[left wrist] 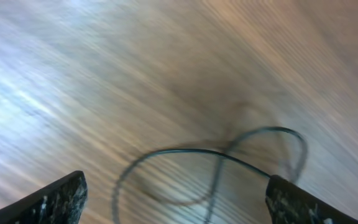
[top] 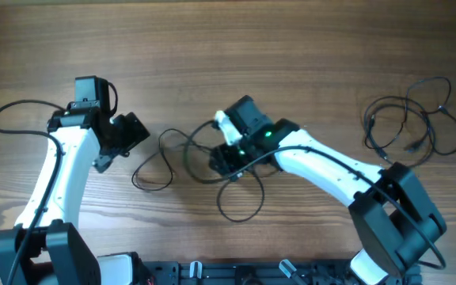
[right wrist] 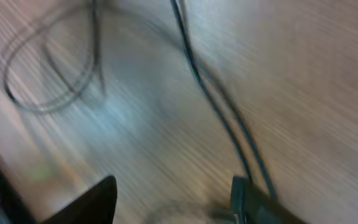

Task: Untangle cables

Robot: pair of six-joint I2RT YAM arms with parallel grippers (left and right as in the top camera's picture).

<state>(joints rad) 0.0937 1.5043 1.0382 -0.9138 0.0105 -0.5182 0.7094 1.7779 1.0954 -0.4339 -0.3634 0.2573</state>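
Thin black cables [top: 182,158] lie in loose loops on the wooden table between my two arms, with one loop [top: 240,199] nearer the front. My left gripper [top: 123,139] is open just left of the loops; in the left wrist view a cable loop [left wrist: 229,152] lies on the table between and beyond its open jaws [left wrist: 176,199]. My right gripper [top: 226,158] hovers over the middle of the cables. In the blurred right wrist view its jaws [right wrist: 173,202] are open and a doubled cable [right wrist: 222,118] runs past its right finger.
A second bunch of thin black cables [top: 410,123] lies in loose loops at the far right of the table. A thicker arm wire [top: 14,119] arcs out at the left. The arm bases stand at the front edge.
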